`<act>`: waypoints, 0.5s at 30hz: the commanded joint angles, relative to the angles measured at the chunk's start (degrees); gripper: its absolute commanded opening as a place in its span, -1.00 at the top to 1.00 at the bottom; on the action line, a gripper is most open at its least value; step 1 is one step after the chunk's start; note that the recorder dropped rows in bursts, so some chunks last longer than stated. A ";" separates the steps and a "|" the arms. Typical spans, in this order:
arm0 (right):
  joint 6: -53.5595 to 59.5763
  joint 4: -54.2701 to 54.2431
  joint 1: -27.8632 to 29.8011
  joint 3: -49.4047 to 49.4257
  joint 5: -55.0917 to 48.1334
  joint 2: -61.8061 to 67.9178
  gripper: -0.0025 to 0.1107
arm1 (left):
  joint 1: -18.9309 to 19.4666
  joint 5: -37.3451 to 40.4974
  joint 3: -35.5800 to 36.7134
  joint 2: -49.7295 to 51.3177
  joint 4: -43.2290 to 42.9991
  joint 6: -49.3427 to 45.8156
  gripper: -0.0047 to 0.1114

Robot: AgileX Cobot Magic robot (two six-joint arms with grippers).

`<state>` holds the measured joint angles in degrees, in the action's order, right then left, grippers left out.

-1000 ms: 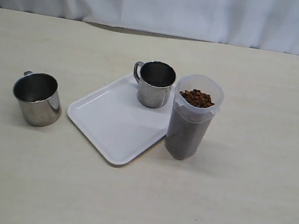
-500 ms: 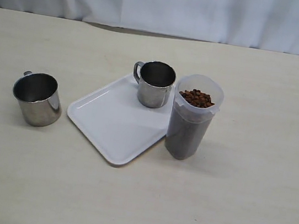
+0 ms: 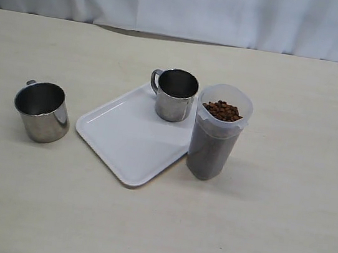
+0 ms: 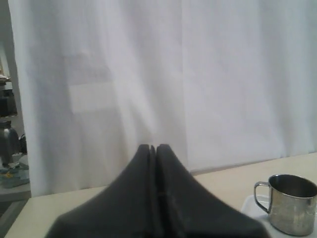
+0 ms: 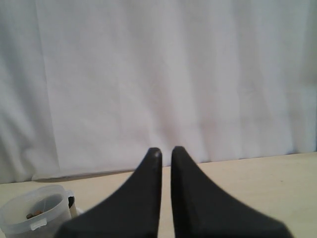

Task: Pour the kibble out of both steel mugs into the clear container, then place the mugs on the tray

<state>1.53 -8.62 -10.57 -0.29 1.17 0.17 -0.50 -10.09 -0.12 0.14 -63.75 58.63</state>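
Observation:
In the exterior view a steel mug (image 3: 42, 112) stands upright on the bare table at the left, and its inside looks empty. A second steel mug (image 3: 176, 95) stands upright on the far corner of the white tray (image 3: 126, 139). The clear container (image 3: 216, 133) stands just right of the tray, touching its edge, filled to below the rim with brown kibble (image 3: 222, 111). Neither gripper shows in the exterior view. My left gripper (image 4: 152, 147) is shut and empty, with the mug (image 4: 290, 203) on the tray ahead of it. My right gripper (image 5: 166, 150) is shut on nothing, and the container (image 5: 34, 215) is off to one side.
A white curtain (image 3: 186, 6) hangs along the far edge of the beige table (image 3: 280, 230). Some equipment (image 4: 9, 148) shows beyond the curtain's edge in the left wrist view.

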 commanded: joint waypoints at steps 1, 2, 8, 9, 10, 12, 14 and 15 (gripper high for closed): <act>0.51 0.07 -0.08 0.29 -0.20 -0.17 0.86 | 0.16 5.16 0.12 5.11 1.93 0.11 0.92; 0.51 0.07 -0.08 0.29 -0.20 -0.17 0.86 | 0.16 5.16 0.12 7.80 1.93 0.11 0.92; 0.51 0.07 -0.08 0.29 -0.20 -0.17 0.86 | 0.16 2.55 0.12 25.27 1.93 -0.88 0.92; 0.51 0.07 -0.08 0.29 -0.20 -0.17 0.86 | 0.16 1.81 0.12 28.21 1.93 -2.12 0.92; 0.51 0.07 -0.08 0.29 -0.20 -0.17 0.86 | 0.16 0.83 0.12 30.90 1.93 -3.23 0.92; 0.51 0.07 -0.08 0.29 -0.20 -0.17 0.86 | 0.16 -1.78 0.12 35.30 2.75 -3.49 0.92; 0.51 0.07 -0.08 0.29 -0.20 -0.17 0.86 | 0.16 -2.41 -0.23 39.85 3.63 -5.06 0.92; 0.51 0.07 -0.08 0.29 -0.20 -0.17 0.86 | 0.16 -2.28 -0.50 42.11 5.44 -6.73 0.92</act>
<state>1.53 -8.62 -10.57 -0.29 1.17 0.17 -0.50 -10.96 -0.12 36.62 -61.32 54.84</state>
